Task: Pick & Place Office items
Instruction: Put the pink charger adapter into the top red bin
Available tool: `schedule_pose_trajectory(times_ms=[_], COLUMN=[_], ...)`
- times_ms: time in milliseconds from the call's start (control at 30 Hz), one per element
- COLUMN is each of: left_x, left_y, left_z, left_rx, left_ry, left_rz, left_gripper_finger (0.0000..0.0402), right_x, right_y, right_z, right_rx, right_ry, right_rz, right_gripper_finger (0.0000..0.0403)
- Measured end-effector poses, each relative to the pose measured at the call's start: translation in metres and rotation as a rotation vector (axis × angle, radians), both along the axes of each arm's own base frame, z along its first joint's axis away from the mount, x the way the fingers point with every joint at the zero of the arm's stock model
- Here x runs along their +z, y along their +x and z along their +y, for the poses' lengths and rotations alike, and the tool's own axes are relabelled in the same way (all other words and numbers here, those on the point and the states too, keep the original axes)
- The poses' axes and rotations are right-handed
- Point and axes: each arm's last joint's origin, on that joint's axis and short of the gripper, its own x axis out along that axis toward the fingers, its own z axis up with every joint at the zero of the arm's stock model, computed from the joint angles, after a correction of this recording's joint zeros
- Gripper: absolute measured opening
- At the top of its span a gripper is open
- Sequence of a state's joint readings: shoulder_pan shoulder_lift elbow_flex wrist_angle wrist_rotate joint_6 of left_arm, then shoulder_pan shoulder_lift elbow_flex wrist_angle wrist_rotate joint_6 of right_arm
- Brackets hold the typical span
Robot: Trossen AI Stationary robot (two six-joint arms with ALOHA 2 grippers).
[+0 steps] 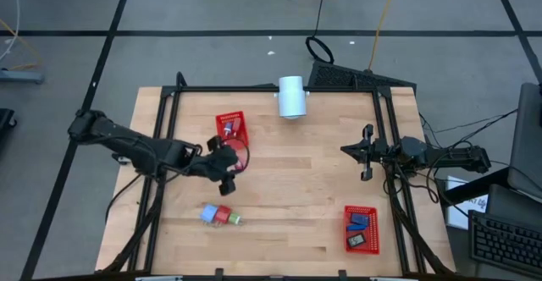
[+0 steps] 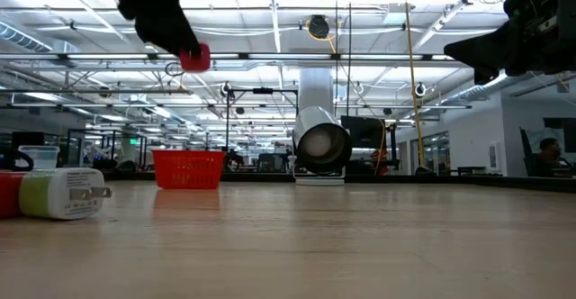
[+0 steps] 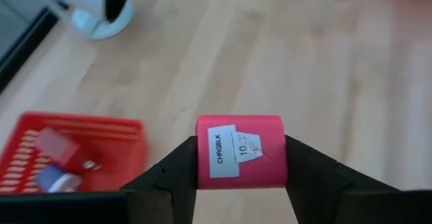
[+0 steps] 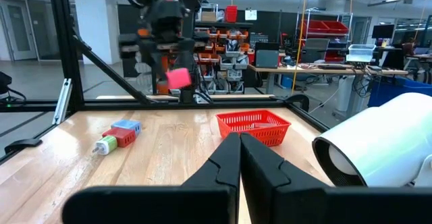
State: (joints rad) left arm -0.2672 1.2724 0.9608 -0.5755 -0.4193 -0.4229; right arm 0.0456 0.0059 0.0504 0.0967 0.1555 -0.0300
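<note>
My left gripper [image 1: 227, 164] hangs above the table just near of the far red mesh basket [image 1: 231, 129] and is shut on a small red piece with a white label [image 3: 239, 150]. In the low view the red piece [image 2: 193, 58] is high above the basket [image 2: 188, 167]. That basket holds a few small pieces [image 3: 57, 177]. A light blue piece, a red piece and a white-green plug [image 1: 218, 216] lie together on the wood near the left front. My right gripper [image 1: 366, 154] waits shut over the table's right side. The near right basket [image 1: 360, 228] holds dark pieces. My left gripper pinches the red piece by its two opposite side faces [image 3: 202, 160], one finger [image 3: 172, 173] on each side, with the labelled face showing between them. The piece is lifted clear of the table, well above the wood.
A white cylinder [image 1: 291, 96] lies on its side at the table's far edge, its open end facing the low camera [image 2: 321, 146]. A black frame [image 1: 254, 89] runs along the far and side edges. Bare wood lies between the two baskets.
</note>
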Motion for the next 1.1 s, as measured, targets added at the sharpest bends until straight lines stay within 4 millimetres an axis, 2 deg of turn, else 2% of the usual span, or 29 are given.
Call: schedule_pose_trajectory(times_ms=[167, 300, 567, 667, 733, 833, 1000, 1100], left_x=[-0.01, -0.016, -0.045, -0.051, -0.056, -0.071, -0.091, -0.096], left_y=[-0.002, -0.007, -0.046, -0.057, -0.063, -0.071, -0.074, -0.072], left_z=[0.023, 0.041, 0.076, 0.086, 0.091, 0.097, 0.101, 0.102], left_rx=[0.054, 0.076, 0.195, 0.255, 0.313, 0.395, 0.444, 0.453], left_ry=[0.03, 0.018, -0.014, -0.045, -0.068, -0.095, -0.111, -0.114], left_rz=[0.039, 0.0, -0.083, -0.181, -0.212, -0.168, -0.124, -0.12], left_gripper_finger=[0.0172, 0.0172, 0.0175, 0.0173, 0.0173, 0.018, 0.0176, 0.0174], right_x=[0.0, 0.0, 0.0, 0.0, 0.0, 0.0, 0.0, 0.0], right_y=[0.0, 0.0, 0.0, 0.0, 0.0, 0.0, 0.0, 0.0], right_z=[0.0, 0.0, 0.0, 0.0, 0.0, 0.0, 0.0, 0.0], right_rx=[0.0, 0.0, 0.0, 0.0, 0.0, 0.0, 0.0, 0.0], right_ry=[0.0, 0.0, 0.0, 0.0, 0.0, 0.0, 0.0, -0.001], right_rz=[0.0, 0.0, 0.003, -0.003, -0.001, 0.004, 0.005, 0.005], right_gripper_finger=[0.0, 0.0, 0.0, 0.0, 0.0, 0.0, 0.0, 0.0])
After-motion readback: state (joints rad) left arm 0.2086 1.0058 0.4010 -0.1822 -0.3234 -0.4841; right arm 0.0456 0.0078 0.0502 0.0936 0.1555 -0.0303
